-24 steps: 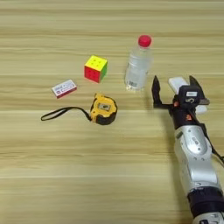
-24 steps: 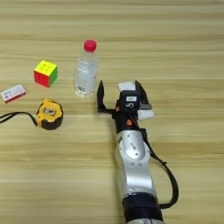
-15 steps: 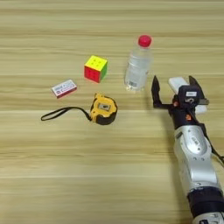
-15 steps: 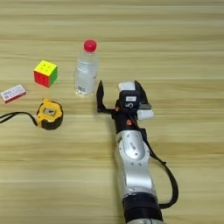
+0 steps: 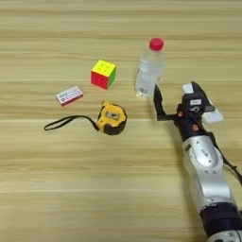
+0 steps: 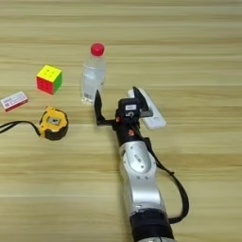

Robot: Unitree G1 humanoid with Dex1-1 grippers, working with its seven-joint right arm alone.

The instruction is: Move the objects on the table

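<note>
- The right gripper (image 6: 117, 101) stands wide open and empty, just right of the water bottle (image 6: 92, 75).
- The upright bottle lies forward-left of it; the white remote (image 6: 153, 116) sits under its right finger.

The table (image 5: 56, 198) is light wood with a smooth, faintly shiny finish and long plank grain. The water bottle (image 5: 149, 73) at 12 o'clock is clear, glossy plastic with a matt red cap (image 5: 156, 44). The tape measure (image 5: 112, 118) has a smooth yellow and black plastic case and a matt black cloth-like strap (image 5: 66, 122). The remote (image 6: 152, 113) looks like smooth white plastic. The forearm (image 6: 139, 182) at 5 o'clock is brushed silvery metal; the gripper (image 6: 117, 101) looks matt black.
</note>
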